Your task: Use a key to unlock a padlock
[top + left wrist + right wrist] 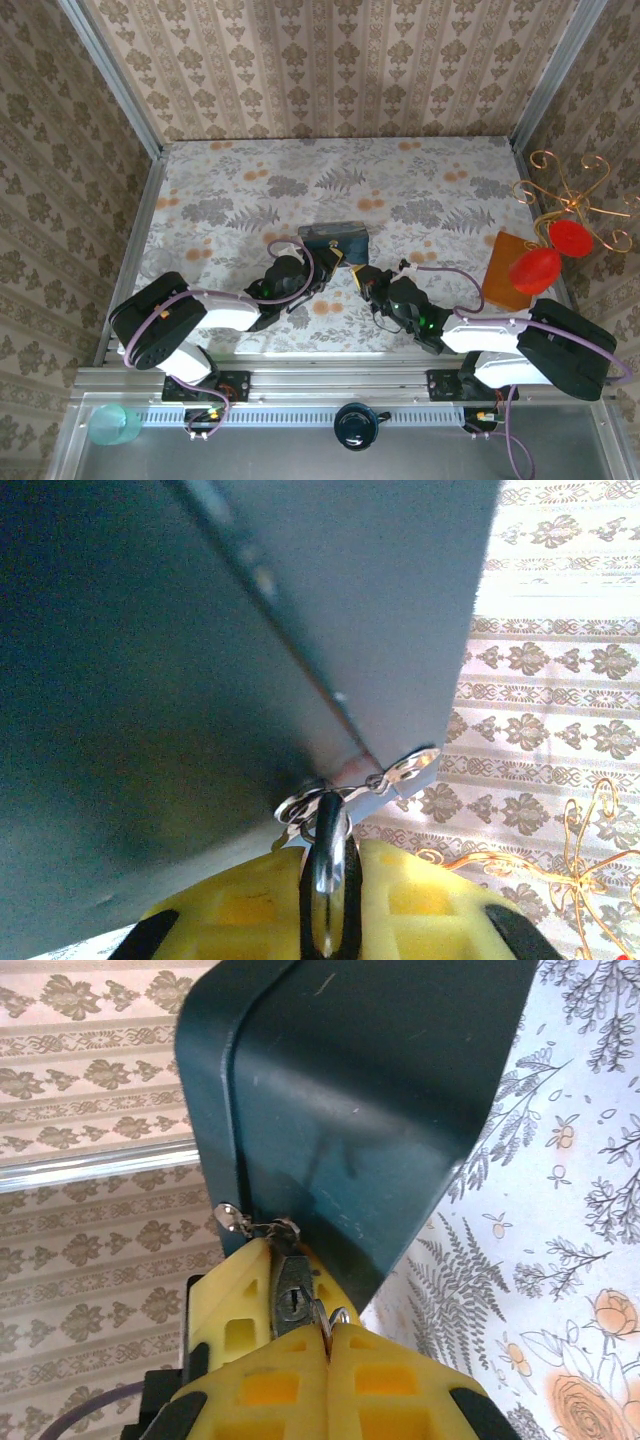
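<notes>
Yellow plastic fingers [400,1380] of the right gripper [328,1340] are seen pressed together in the right wrist view. A small silver key [322,1320] is pinched at their seam. Just left of the seam, against the key, the keyhole face of the tiny dark padlock [289,1300] is recorded. That face is not shown from the left wrist, where the padlock is presented edge-on as a slim dark body. There the left gripper [328,880] is held at a narrow gap, clamped on the padlock. Directly above both sets of jaws, the padlock is hung from a small silver hasp [262,1227]. The hasp is fixed to the front side of a rectangular dark blue tin box [380,1090], which is tilted. From the top camera both grippers are seen converged at the near edge of the tin, mid-table on a floral-patterned tabletop [420,180].
</notes>
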`<state>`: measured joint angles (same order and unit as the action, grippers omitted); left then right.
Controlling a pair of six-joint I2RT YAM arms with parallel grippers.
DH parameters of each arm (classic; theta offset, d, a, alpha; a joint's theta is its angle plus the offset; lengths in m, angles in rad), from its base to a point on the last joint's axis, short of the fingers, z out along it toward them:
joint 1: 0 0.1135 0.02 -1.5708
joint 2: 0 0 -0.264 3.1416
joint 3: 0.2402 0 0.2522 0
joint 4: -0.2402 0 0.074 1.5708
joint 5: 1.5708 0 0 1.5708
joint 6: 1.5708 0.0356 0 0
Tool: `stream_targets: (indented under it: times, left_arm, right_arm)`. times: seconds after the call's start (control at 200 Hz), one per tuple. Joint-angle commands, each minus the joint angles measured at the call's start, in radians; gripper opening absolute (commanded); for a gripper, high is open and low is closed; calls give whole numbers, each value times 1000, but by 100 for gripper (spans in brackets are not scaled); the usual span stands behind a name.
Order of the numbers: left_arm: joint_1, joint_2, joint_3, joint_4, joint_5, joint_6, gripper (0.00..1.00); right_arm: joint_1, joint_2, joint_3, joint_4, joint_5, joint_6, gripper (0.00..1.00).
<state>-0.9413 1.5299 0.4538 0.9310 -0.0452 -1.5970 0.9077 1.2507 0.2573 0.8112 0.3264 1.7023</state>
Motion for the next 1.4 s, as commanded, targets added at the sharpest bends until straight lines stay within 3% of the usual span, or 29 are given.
stream_targets:
  times: [0.0, 0.725, 1.025, 1.395]
  left_arm:
    - [-5, 18, 26, 60, 18, 12, 0]
    - [-15, 54, 55, 98, 45, 5, 0]
    - [-18, 51, 62, 121, 66, 26, 0]
    - [-21, 62, 83, 121, 68, 32, 0]
  right_arm:
    - [2, -18, 17, 2, 35, -6, 0]
    - [-17, -4, 15, 3, 4, -3, 0]
    - [-137, -2, 36, -32, -146, -35, 0]
    - [-122, 4, 59, -50, -187, -20, 0]
